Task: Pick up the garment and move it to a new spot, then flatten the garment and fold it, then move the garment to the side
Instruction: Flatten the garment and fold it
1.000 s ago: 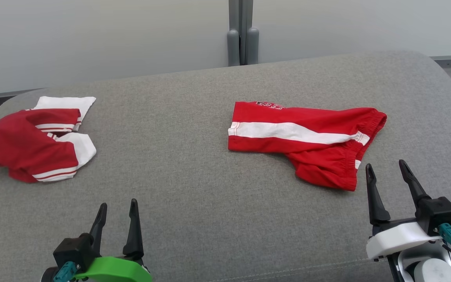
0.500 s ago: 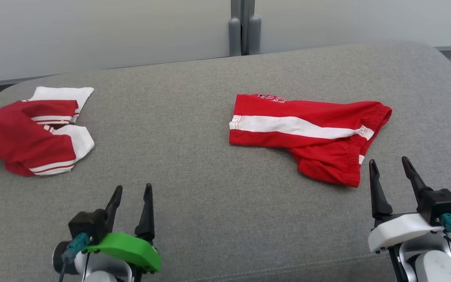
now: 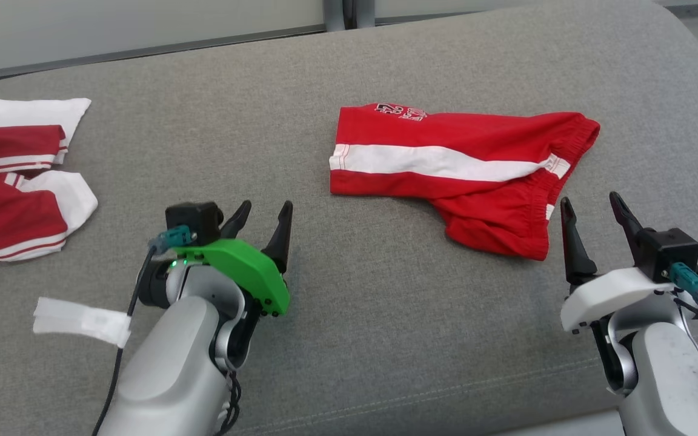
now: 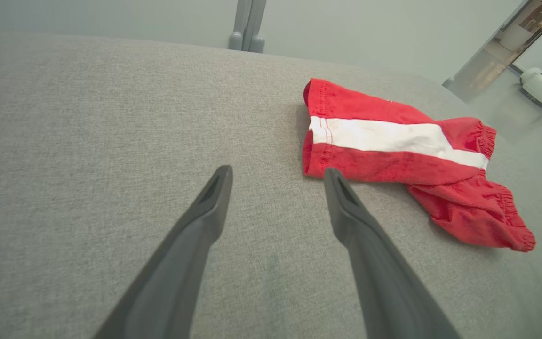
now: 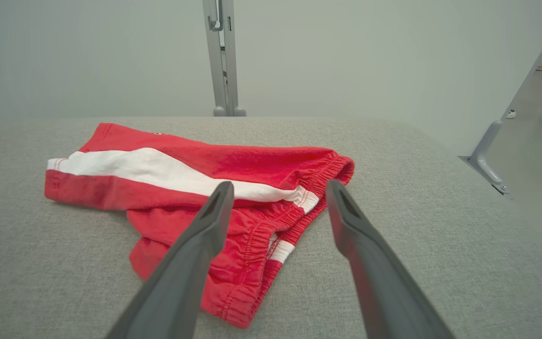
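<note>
Red shorts (image 3: 476, 136), white side stripe, gathered waistband, creased. Jaws spread, empty: left gripper (image 3: 267, 206), right gripper (image 3: 589, 198).

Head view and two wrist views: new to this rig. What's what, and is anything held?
A two-armed robot. The head view looks down from its head at its left gripper (green back) and right gripper (white back), both open. Each wrist view looks along that gripper's two dark fingers. On the grey cushion lie red shorts with a white stripe, close to the right gripper, and another red-and-white garment at far left. Nothing is held.
</note>
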You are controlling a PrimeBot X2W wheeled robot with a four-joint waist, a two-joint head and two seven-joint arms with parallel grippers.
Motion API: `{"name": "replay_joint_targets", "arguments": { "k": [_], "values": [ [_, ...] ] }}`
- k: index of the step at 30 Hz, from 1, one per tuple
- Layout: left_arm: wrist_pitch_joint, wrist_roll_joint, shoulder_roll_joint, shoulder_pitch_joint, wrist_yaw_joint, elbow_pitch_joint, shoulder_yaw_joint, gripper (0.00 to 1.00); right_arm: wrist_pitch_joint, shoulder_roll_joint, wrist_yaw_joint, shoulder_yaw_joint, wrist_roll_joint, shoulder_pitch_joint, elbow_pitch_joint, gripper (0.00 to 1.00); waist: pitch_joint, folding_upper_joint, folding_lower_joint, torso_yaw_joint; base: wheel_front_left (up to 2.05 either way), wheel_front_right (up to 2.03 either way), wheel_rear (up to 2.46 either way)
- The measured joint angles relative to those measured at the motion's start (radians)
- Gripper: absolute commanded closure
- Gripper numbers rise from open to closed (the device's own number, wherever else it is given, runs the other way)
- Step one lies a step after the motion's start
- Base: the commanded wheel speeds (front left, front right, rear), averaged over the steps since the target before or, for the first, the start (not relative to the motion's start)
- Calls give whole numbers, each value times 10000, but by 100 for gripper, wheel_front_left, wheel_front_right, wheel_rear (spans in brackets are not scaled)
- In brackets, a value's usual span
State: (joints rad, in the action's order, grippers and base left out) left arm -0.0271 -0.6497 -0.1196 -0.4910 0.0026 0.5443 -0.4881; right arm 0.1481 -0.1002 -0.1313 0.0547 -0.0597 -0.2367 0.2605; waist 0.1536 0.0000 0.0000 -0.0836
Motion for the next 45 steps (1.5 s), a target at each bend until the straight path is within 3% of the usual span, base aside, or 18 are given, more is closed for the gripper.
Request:
{"name": "replay_joint_targets", "arguments": {
  "k": [8,15,24,29,36,45],
  "values": [
    [606,-290,453,-1986,-537,1889,-255,0,489,19,0,-842,-163,-946,757,0,876,0,0,-444,0,0,0],
    [1214,-928,686,-3177,-907,2729,-566,0,800,29,0,-1235,-165,-1372,1258,0,1406,0,0,-921,0,0,0],
    [1639,-1308,708,-4152,-729,3739,-888,0,1016,150,0,-1540,-165,-1793,1655,0,1770,0,0,-1470,0,0,0],
    [2019,-2002,709,-4325,-817,3712,-1172,0,1087,148,0,-1430,-161,-1796,1766,0,1851,0,1,-1580,0,0,0],
    [1753,-2575,709,-4531,-782,3388,-1616,0,1104,157,0,-1306,-67,-1789,1841,0,1754,0,0,-1544,0,0,0],
    [1452,-2775,715,-4660,-259,3889,-2113,0,1126,253,0,-1655,-90,-1822,1852,0,1710,0,0,-1791,0,0,0]
  ]
}}
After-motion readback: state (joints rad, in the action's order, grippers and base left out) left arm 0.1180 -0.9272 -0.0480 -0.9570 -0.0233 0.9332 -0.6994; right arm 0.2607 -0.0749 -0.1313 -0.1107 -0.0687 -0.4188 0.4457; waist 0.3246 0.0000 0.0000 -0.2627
